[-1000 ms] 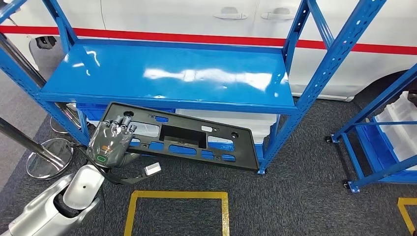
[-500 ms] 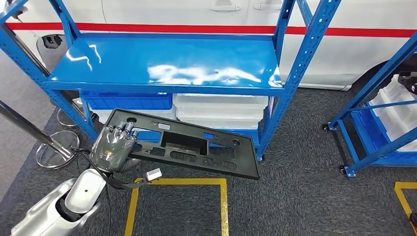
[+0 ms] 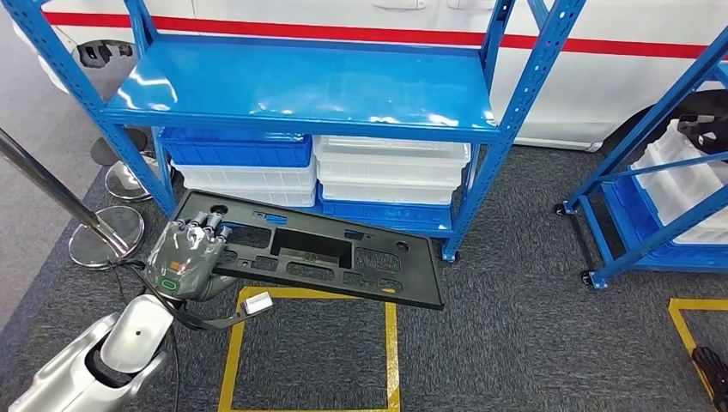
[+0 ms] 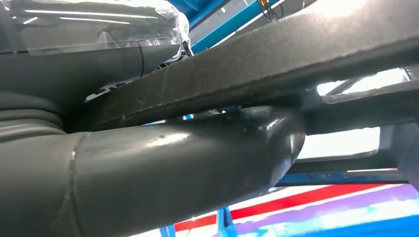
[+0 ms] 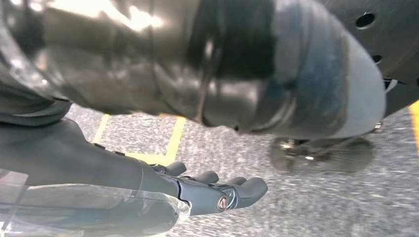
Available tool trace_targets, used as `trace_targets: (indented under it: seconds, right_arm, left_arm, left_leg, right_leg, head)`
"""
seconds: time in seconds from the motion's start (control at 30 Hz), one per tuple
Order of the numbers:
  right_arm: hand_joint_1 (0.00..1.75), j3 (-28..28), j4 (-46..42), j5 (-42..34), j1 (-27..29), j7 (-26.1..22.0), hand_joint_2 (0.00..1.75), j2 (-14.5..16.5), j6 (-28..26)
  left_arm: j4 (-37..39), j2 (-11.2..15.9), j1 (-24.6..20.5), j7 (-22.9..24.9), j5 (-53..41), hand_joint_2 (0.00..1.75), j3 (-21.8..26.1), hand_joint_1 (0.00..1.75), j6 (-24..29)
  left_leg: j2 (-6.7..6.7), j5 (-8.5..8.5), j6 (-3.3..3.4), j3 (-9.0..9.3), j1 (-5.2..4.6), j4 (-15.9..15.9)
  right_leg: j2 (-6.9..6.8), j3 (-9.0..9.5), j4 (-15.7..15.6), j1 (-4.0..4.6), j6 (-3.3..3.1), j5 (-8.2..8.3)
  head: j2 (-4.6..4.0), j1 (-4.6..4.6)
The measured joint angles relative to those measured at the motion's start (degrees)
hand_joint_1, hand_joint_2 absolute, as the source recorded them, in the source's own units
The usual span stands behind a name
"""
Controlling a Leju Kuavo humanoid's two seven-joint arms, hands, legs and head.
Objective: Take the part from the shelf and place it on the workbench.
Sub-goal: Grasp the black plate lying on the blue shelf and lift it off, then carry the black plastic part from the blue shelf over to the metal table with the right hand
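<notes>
The left hand point(image 3: 183, 254) grips the near-left end of the part point(image 3: 318, 250), a long black plastic panel with cut-outs, fingers over its top edge; the panel is held in the air in front of the blue shelf point(image 3: 309, 86), tilted, above the grey carpet and the yellow floor marking point(image 3: 391, 343). The palm covers the panel's corner, so the grip beneath is hidden from the head view. In the left wrist view the thick thumb point(image 4: 163, 173) presses under the panel's edge point(image 4: 276, 54), close and blurred. The right hand point(image 5: 217, 192) hangs over the carpet, its fingers loosely extended with nothing in them. Stacked bins point(image 3: 391, 167) sit under the shelf board, partly hidden by it.
</notes>
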Motion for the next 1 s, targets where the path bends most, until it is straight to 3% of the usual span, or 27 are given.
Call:
trace_targets:
  seconds: [0.07,0.1,0.17,0.2,0.23,0.27,0.3,0.37,0.43,0.47,0.5,0.57,0.6,0.67,0.7,0.77,0.83,0.93,0.97,1.0]
  right_arm:
    - [0.0,0.0,0.1,-0.3,-0.1,0.0,0.0,0.0,0.5]
    - [0.0,0.0,0.1,-0.5,-0.1,0.0,0.0,0.0,0.7]
    - [0.0,0.0,0.1,-0.9,-0.3,0.0,0.0,-0.1,1.2]
    - [0.0,0.0,0.1,-1.1,-0.3,0.0,0.0,-0.2,1.3]
    - [0.0,0.0,0.2,-1.3,-0.3,0.2,0.0,-0.2,1.3]
    - [0.0,0.0,0.3,-1.4,-0.2,0.3,0.0,-0.2,1.4]
    - [0.0,0.0,0.3,-1.5,-0.1,0.5,0.0,-0.2,1.4]
    - [0.0,0.0,0.4,-1.9,-0.1,0.8,0.0,-0.3,1.5]
    - [0.0,0.0,0.4,-2.6,0.0,1.1,0.0,-0.3,1.8]
    - [0.0,0.0,0.4,-3.0,0.0,1.3,0.0,-0.3,2.0]
    - [0.0,0.0,0.5,-3.3,0.0,1.5,0.0,-0.3,2.2]
    - [0.0,0.0,0.7,-3.9,0.0,1.7,0.0,-0.3,2.6]
    - [0.0,0.0,0.8,-4.0,0.0,1.8,0.0,-0.3,2.7]
    - [0.0,0.0,0.9,-4.2,0.0,1.9,0.0,-0.4,2.9]
    - [0.0,0.0,1.0,-4.2,0.0,1.8,0.0,-0.4,3.1]
    - [0.0,0.0,1.1,-4.3,0.1,1.7,0.0,-0.4,3.4]
    - [0.0,0.0,1.3,-4.3,0.2,1.7,0.0,-0.4,3.5]
    - [0.0,0.0,1.5,-4.3,0.2,1.5,0.0,-0.4,3.8]
    - [0.0,0.0,1.7,-4.0,0.2,1.2,0.0,-0.5,3.8]
    - [0.0,0.0,1.9,-3.6,0.2,0.9,0.0,-0.5,3.6]
  left_arm:
    - [-0.2,0.0,0.3,-0.4,0.0,0.0,0.3,1.75,0.1]
    - [-0.4,0.0,0.5,-0.6,0.0,0.0,0.7,1.75,0.2]
    - [-0.9,0.1,0.9,-0.9,0.0,0.0,1.8,1.75,0.4]
    - [-1.1,0.2,1.1,-1.1,0.0,0.0,2.3,1.75,0.5]
    - [-1.2,0.2,1.4,-1.3,0.0,0.0,2.7,1.75,0.6]
    - [-1.4,0.3,1.7,-1.5,0.0,0.0,3.1,1.75,0.7]
    - [-1.5,0.4,2.0,-1.7,0.0,0.0,3.4,1.75,0.8]
    - [-1.6,0.6,2.5,-2.2,0.0,0.0,4.0,1.75,0.9]
    - [-1.6,0.7,2.8,-2.4,0.0,0.0,4.3,1.75,0.8]
    - [-1.7,0.7,3.0,-2.4,0.0,0.0,4.4,1.75,0.8]
    - [-1.7,0.7,3.1,-2.5,0.0,0.0,4.4,1.75,0.8]
    - [-1.7,0.7,3.2,-2.6,0.0,0.0,4.6,1.75,0.8]
    - [-1.9,0.7,3.2,-2.7,0.0,0.0,4.7,1.75,0.8]
    - [-2.3,0.8,3.3,-2.8,0.0,0.0,5.1,1.75,0.8]
    - [-2.5,0.8,3.3,-2.8,0.0,0.0,5.2,1.75,0.8]
    - [-2.7,0.8,3.4,-2.9,0.0,0.0,5.4,1.75,0.8]
    - [-2.9,0.9,3.4,-2.9,0.0,0.0,5.5,1.75,0.7]
    - [-3.3,0.9,3.4,-3.4,0.3,0.0,5.5,1.75,0.9]
    - [-3.3,0.9,3.5,-3.7,0.6,0.0,5.6,1.75,1.1]
    - [-3.5,0.9,3.6,-4.2,1.0,0.0,5.6,1.75,1.3]
  left_leg:
    - [-0.05,1.25,-0.16,-1.96,-0.15,0.3]
    - [-0.08,1.83,-0.34,-2.69,-0.25,0.4]
    - [0.01,3.09,-0.9,-3.55,-0.28,0.4]
    - [0.08,3.78,-1.25,-3.79,-0.18,0.1]
    - [0.12,4.52,-1.61,-3.95,-0.13,-0.2]
    - [0.06,4.7,-1.94,-4.22,-0.04,-0.4]
    - [-0.02,3.83,-2.27,-4.6,0.02,0.0]
    - [-0.14,-0.89,-2.85,-5.89,0.22,3.9]
    - [-0.14,-5.66,-3.42,-7.2,0.44,11.1]
    - [-0.14,-6.26,-3.69,-7.35,0.56,14.0]
    - [-0.13,-5.56,-3.95,-6.83,0.7,15.5]
    - [-0.12,-2.77,-4.4,-3.26,1.09,12.8]
    - [-0.14,-2.65,-4.58,-0.57,1.13,9.4]
    - [-0.32,-4.19,-4.15,3.22,1.0,3.6]
    - [-0.42,-4.9,-3.71,3.78,0.81,2.3]
    - [-0.36,-4.17,-2.57,2.98,0.82,2.0]
    - [-0.18,-2.9,-1.46,1.85,0.92,1.7]
    - [-0.11,-1.1,-0.51,-0.36,0.75,1.7]
    - [-0.11,-0.57,-0.45,-1.14,0.65,1.7]
    - [-0.12,-0.06,-0.43,-1.86,0.55,1.7]
  right_leg:
    - [0.03,4.43,-3.6,0.05,-0.45,3.15]
    - [0.07,7.89,-7.5,0.25,-0.86,3.42]
    - [0.19,13.6,-15.6,0.69,-1.58,1.71]
    - [0.25,14.95,-17.9,0.96,-1.82,1.03]
    - [0.26,15.05,-19.2,1.01,-2.02,1.15]
    - [0.15,14.65,-19.5,0.97,-2.13,1.88]
    - [0.03,14.16,-19.8,0.82,-2.43,2.69]
    - [-0.33,12.9,-20.1,0.53,-2.99,4.1]
    - [-0.48,11.12,-19.3,0.51,-3.25,4.98]
    - [-0.54,10.1,-18.7,0.47,-3.14,5.34]
    - [-0.58,9.0,-18.0,0.41,-3.0,5.67]
    - [-0.64,6.72,-16.5,0.19,-2.53,6.22]
    - [-0.63,5.64,-15.7,0.18,-2.24,6.44]
    - [-0.6,4.26,-14.5,0.29,-1.61,6.98]
    - [-0.58,3.91,-14.3,0.42,-1.3,7.41]
    - [-0.47,3.48,-14.3,0.4,-0.61,8.1]
    - [-0.35,2.52,-12.7,0.21,-0.04,5.62]
    - [-0.23,0.19,-3.9,0.03,0.44,-2.18]
    - [-0.19,-0.31,-0.8,0.01,0.5,-3.3]
    - [-0.17,-0.24,1.0,0.01,0.48,-2.94]
  head:
    - [-0.01,0.0]
    - [-0.01,0.0]
    - [-0.01,-0.01]
    - [0.0,-0.01]
    - [0.01,-0.01]
    - [0.0,0.0]
    - [-0.01,0.01]
    - [-0.01,0.01]
    - [-0.01,0.0]
    - [0.0,0.01]
    - [-0.01,0.0]
    - [-0.01,0.0]
    - [-0.01,-0.01]
    - [-0.01,0.01]
    - [0.0,0.02]
    - [0.0,0.03]
    - [-0.01,0.02]
    - [-0.01,0.02]
    - [-0.01,0.02]
    - [-0.01,0.02]
